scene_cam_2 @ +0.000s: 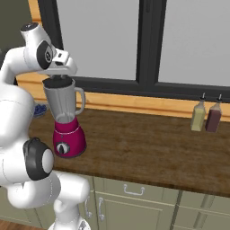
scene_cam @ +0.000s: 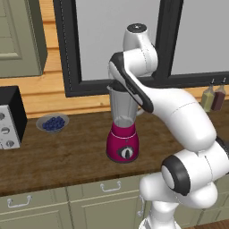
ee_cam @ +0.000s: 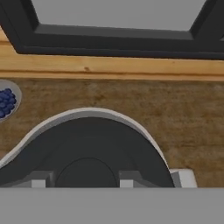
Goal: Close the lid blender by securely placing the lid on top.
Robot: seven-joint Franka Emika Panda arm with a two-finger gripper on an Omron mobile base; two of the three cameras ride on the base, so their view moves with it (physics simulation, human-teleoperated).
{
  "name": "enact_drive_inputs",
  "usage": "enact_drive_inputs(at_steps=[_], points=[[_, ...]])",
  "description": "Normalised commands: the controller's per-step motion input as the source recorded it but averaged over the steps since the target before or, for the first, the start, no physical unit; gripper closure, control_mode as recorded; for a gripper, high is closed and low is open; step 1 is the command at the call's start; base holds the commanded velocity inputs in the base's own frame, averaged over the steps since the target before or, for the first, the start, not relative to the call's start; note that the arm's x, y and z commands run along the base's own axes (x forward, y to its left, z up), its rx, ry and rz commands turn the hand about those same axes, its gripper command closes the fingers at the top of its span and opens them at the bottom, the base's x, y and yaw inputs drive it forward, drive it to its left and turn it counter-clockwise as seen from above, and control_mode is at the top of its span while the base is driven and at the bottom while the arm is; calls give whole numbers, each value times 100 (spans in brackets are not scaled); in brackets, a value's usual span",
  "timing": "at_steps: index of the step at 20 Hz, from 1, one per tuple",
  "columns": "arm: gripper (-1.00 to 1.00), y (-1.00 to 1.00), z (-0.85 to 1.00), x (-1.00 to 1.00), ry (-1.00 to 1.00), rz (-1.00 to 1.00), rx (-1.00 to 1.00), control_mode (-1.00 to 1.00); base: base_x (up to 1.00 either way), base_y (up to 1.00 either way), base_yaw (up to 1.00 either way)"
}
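Pincer (ee_cam: 82, 180), hand view: we list its two tips low in the picture, set on either side of the raised knob of the black lid (ee_cam: 87, 148); whether they press the knob we cannot tell. The lid lies inside the pale rim of the blender (ee_cam: 131, 124) jar, seen from above. Beyond it: wooden counter (ee_cam: 183, 118), a bowl of blueberries (ee_cam: 6, 103) at the left edge, and a dark window frame (ee_cam: 113, 41) above a wood ledge.

Left base view: we record the blender (scene_cam: 122, 134), magenta base and dial in front, upright on the counter (scene_cam: 67, 156). The arm's hand sits directly over the jar mouth. The blueberry bowl (scene_cam: 52, 123) stands to its left, a toaster oven (scene_cam: 10, 118) further left, two bottles (scene_cam: 213, 97) far right.

Right base view: the blender (scene_cam_2: 67, 121), handle toward the right, under the hand; the lid (scene_cam_2: 58, 81) shows as a dark band at the jar's top. Bottles (scene_cam_2: 205, 114) stand close together.
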Motion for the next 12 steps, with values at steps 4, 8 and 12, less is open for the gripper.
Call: enact_drive_inputs(at_steps=[4,8,12], points=[[100,-30,-23,5,0,-4,0,-100,0,0,0],[100,-21,-15,9,-3,-1,0,-100,0,0,0],[100,-6,-3,11,-11,0,0,-100,0,0,0]])
